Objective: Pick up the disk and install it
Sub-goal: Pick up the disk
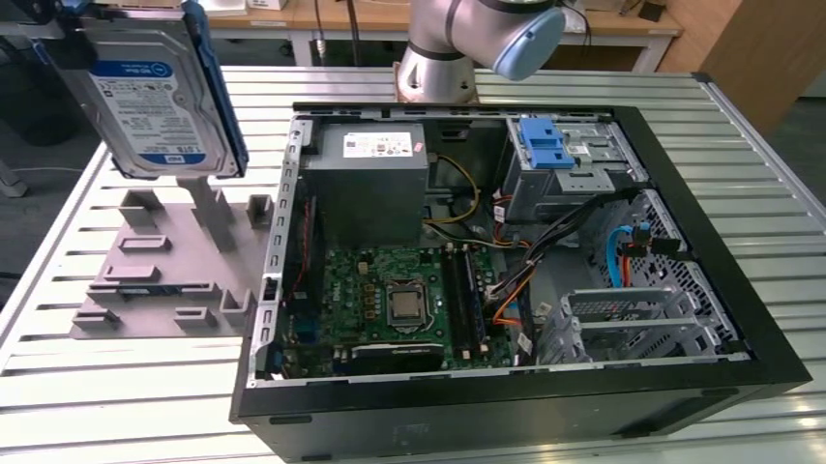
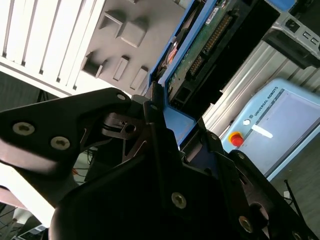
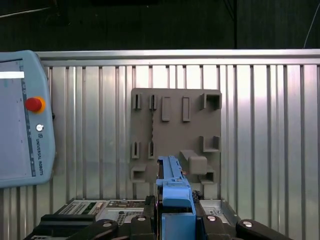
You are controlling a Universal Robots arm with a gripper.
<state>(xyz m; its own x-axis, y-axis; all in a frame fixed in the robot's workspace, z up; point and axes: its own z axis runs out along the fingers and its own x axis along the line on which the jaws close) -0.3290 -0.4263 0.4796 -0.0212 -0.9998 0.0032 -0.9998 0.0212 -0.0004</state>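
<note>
The disk [image 1: 153,92] is held above the grey stand [image 1: 142,280], clamped by the gripper [image 3: 176,207] at its blue handle [image 3: 175,190]; alignment with the drive bay [image 1: 594,179] is likely required.

In the exterior view the picture's top edge cuts off the disk [image 1: 153,97] at its upper end and most of the arm [image 1: 446,48]. In the first wrist view the picture's bottom edge cuts off the disk's clamped end, and the picture's edge crops the pendant [image 3: 20,140].
</note>
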